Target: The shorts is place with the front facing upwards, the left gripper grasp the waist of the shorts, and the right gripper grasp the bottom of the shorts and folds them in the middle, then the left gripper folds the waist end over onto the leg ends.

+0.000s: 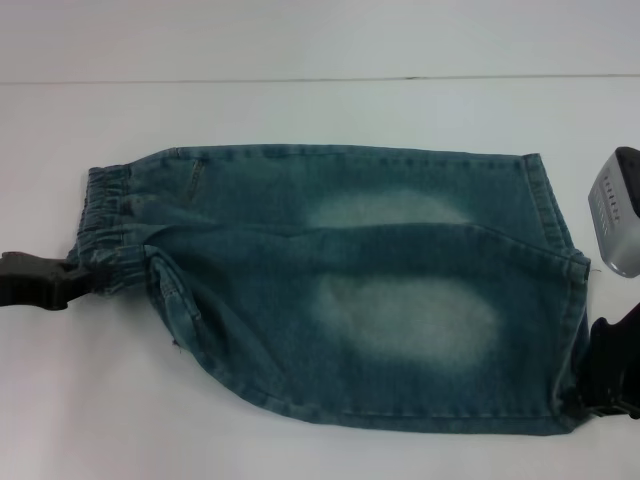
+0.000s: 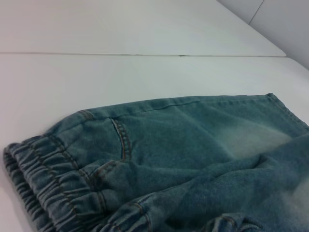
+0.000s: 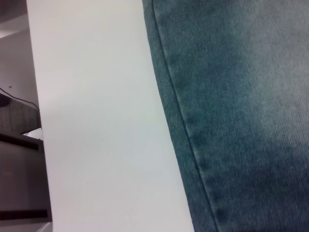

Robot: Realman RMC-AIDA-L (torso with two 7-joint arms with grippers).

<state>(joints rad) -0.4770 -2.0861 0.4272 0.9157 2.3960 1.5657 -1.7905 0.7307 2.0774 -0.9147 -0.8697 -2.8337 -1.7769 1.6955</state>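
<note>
Shorts: the blue denim shorts (image 1: 340,290) are lying on the white table (image 1: 320,110), not yet doubled along their length, one leg lying partly over the other, two pale faded patches facing up.

Waist: the gathered elastic waist (image 1: 110,230) is sitting at the robot's left end of the garment; the left wrist view is showing its ruffles (image 2: 53,183) and a stitched seam beside them.

Leg hems: the straight stitched hems (image 1: 560,260) are lying at the robot's right end, flat on the table.

Left gripper: the left gripper (image 1: 82,278) is reaching in from the left edge, its black fingers (image 1: 70,278) pinching the near corner of the waistband, denim bunching right at the tips.

Right gripper: the right gripper (image 1: 590,385) is sitting at the near corner of the hems, black claw against the cloth edge; whether its fingers are closing on the denim, I cannot tell.

Right wrist view: a stitched denim edge (image 3: 188,125) is running across bare table just beside the arm.
</note>
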